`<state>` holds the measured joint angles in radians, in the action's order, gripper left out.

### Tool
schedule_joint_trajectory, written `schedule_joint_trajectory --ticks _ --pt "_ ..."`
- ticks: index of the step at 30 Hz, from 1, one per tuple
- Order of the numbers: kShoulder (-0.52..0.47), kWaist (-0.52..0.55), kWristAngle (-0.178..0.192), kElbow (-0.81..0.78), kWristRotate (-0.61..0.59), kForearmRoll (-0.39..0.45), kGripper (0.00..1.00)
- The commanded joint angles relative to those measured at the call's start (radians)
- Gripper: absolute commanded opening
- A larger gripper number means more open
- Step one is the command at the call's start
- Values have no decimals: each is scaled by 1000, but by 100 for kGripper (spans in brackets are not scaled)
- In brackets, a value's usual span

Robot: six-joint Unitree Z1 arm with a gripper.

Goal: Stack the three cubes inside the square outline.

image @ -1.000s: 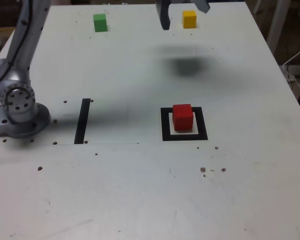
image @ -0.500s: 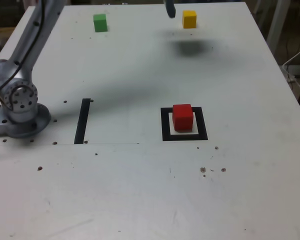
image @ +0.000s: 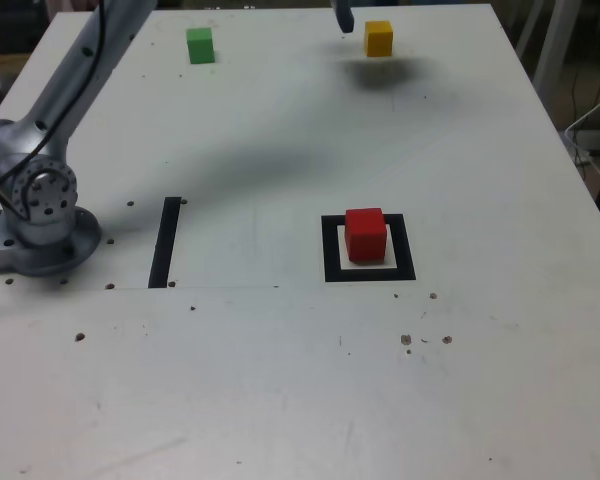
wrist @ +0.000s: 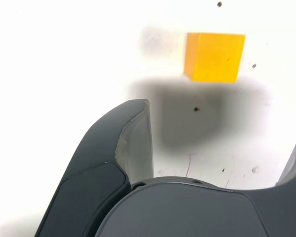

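The red cube (image: 365, 233) sits inside the black square outline (image: 331, 250) on the white table. At the far edge, the green cube (image: 200, 44) lies toward the exterior view's left and the yellow cube (image: 378, 38) toward its right. Only one dark finger (image: 344, 16) of my gripper shows in the exterior view, just left of the yellow cube at the frame's top. The wrist view shows the yellow cube (wrist: 215, 57) ahead of my gripper (wrist: 219, 123). The gripper is open, nothing lies between its fingers, and it hovers above the table.
A straight black strip (image: 165, 240) lies left of the outline in the exterior view. The arm's grey base (image: 35, 215) stands at the table's left edge. Small dark specks dot the table (image: 280, 380) near the front.
The gripper has moved toward the far edge and mostly out of the exterior view. Its shadow has slid up to the yellow cube. No cube has moved.
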<state>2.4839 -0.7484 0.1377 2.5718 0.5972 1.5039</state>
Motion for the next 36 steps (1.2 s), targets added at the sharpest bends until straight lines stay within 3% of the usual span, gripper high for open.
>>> schedule_joint_trajectory --ticks 1,7,17,36 --pt "15 6 7 8 4 -10 100" --pt "43 12 21 12 10 -33 100" --pt "69 12 76 36 13 -48 100" --pt "127 12 69 55 4 -112 100"
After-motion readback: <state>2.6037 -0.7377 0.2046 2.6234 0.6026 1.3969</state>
